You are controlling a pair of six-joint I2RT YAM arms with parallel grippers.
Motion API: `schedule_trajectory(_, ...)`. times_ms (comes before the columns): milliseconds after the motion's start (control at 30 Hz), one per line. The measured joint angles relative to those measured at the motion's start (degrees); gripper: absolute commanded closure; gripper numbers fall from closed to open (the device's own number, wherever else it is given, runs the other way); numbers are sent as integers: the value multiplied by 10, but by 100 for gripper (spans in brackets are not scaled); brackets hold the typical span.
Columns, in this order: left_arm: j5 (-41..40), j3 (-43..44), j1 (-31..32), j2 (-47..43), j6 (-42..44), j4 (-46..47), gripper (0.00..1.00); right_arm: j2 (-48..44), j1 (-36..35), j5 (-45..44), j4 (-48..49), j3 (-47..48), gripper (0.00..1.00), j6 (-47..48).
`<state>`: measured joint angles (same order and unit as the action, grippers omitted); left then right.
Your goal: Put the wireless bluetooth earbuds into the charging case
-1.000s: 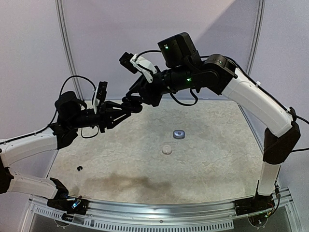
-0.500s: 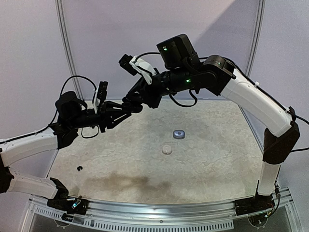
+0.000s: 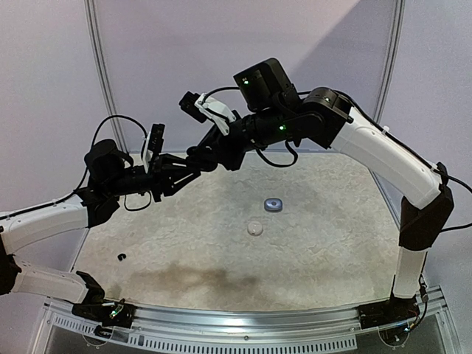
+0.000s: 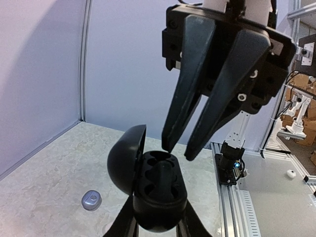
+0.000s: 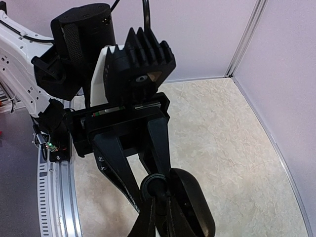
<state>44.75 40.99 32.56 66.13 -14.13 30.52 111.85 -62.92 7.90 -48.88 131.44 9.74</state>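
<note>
My left gripper (image 4: 158, 210) is shut on a black charging case (image 4: 159, 195) and holds it in the air with its lid (image 4: 126, 160) open to the left. The sockets face up. My right gripper (image 4: 177, 154) points down at the far end of the case, with its fingertips a narrow gap apart just above one socket. Everything there is black, so I cannot tell whether a bud sits between them. In the right wrist view the same gripper (image 5: 159, 195) hangs over the case (image 5: 195, 212). A tiny black earbud (image 3: 122, 257) lies on the table at the near left.
A small grey case (image 3: 274, 204) and a round white case (image 3: 254, 228) lie near the middle of the table (image 3: 332, 236). The grey case also shows in the left wrist view (image 4: 92, 200). Both arms meet high over the far left of the table.
My right arm has moved left and down, bringing its fingertips closer over the open case. My left arm and the things on the table have not moved.
</note>
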Motion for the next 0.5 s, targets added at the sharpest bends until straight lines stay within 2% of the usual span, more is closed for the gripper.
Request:
schedule_trajectory(367, -3, 0, -1, 0, 6, -4, 100, 8, 0, 0, 0, 0, 96, 4)
schedule_trajectory(500, -4, -1, -1, 0, 6, -7, 100, 9, 1, 0, 0, -2, 100, 4)
